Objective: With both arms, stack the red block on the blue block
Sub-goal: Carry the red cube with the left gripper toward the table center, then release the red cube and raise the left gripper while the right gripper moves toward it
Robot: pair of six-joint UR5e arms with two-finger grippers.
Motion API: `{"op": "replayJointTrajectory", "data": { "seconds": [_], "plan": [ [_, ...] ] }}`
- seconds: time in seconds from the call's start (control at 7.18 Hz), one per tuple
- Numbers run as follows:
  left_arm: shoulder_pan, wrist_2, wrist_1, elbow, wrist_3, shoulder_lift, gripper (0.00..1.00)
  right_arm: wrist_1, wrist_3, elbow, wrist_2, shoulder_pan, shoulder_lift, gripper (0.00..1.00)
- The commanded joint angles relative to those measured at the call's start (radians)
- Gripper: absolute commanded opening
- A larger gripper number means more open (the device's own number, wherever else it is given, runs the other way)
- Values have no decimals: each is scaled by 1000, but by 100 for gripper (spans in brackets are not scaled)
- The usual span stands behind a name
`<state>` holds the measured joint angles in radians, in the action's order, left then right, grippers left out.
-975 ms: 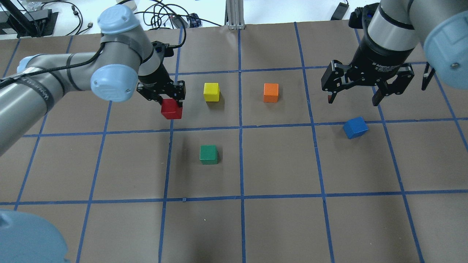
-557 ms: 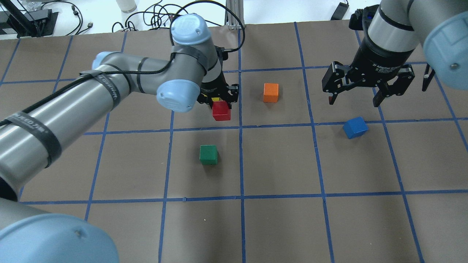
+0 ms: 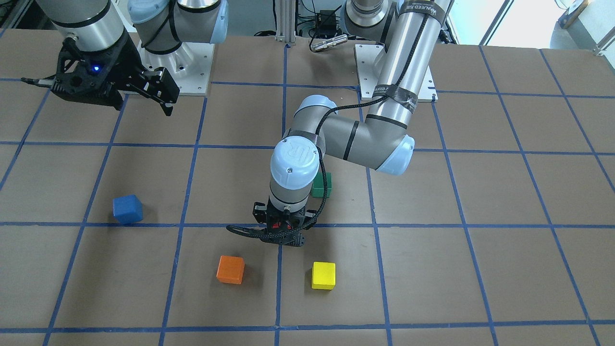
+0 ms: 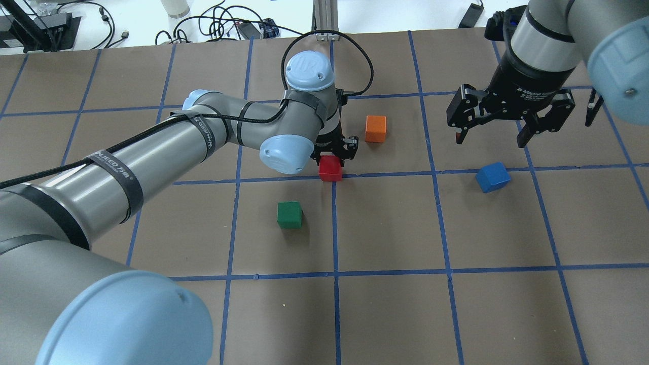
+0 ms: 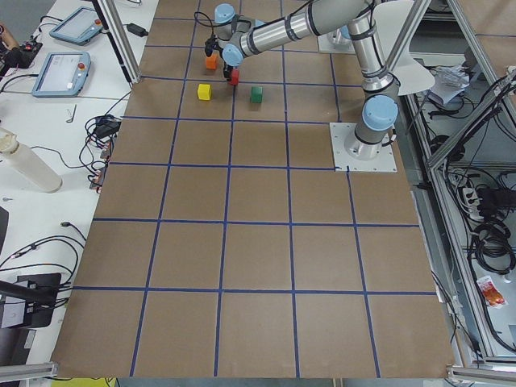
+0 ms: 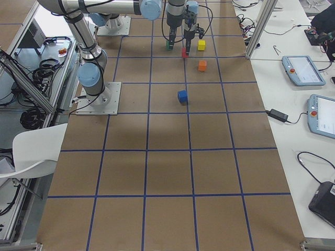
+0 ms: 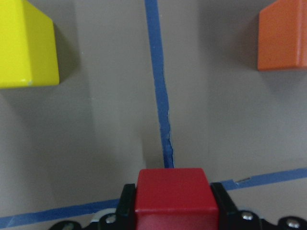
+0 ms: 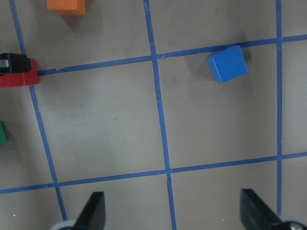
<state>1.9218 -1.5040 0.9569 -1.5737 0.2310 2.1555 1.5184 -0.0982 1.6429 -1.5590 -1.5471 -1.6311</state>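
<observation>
My left gripper is shut on the red block and holds it low over a crossing of tape lines near the table's middle. The left wrist view shows the red block between the two black fingers. The blue block lies on the table to the right, slightly turned, and also shows in the right wrist view. My right gripper hangs open and empty above and just behind the blue block, well clear of it.
An orange cube sits just right of and behind the red block. A yellow cube is hidden under the left arm in the overhead view. A green cube lies nearer the robot. Blue tape marks a grid on the brown table.
My left arm has carried the red block to the right, past the yellow cube, to the table's centre line. The right gripper and blue block have not moved.
</observation>
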Motion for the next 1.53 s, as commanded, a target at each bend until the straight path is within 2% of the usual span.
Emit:
{"op": "replayJointTrajectory", "data": {
  "seconds": [0.0,0.14,0.42,0.56,0.7,0.84,1.11,1.39],
  "plan": [
    [-30,4,61,33,-12,-43,100,2,0,2,-1,-1,0,100],
    [-91,30,154,73,-63,-92,100,2,2,5,-1,-1,4,100],
    [-246,16,473,147,-291,-251,100,3,-2,5,-1,-1,13,100],
    [-376,-26,585,146,-479,-331,100,3,5,9,10,-1,29,100],
    [-430,-27,670,146,-548,-411,100,-3,-3,9,16,-2,74,100],
    [-422,-30,689,143,-542,-490,100,12,-11,3,17,-10,104,100],
    [-394,-31,657,100,-386,-513,100,300,-24,3,43,-63,190,100],
    [-356,-48,657,84,-332,-531,100,353,-152,0,40,-192,246,100]
  ]
}}
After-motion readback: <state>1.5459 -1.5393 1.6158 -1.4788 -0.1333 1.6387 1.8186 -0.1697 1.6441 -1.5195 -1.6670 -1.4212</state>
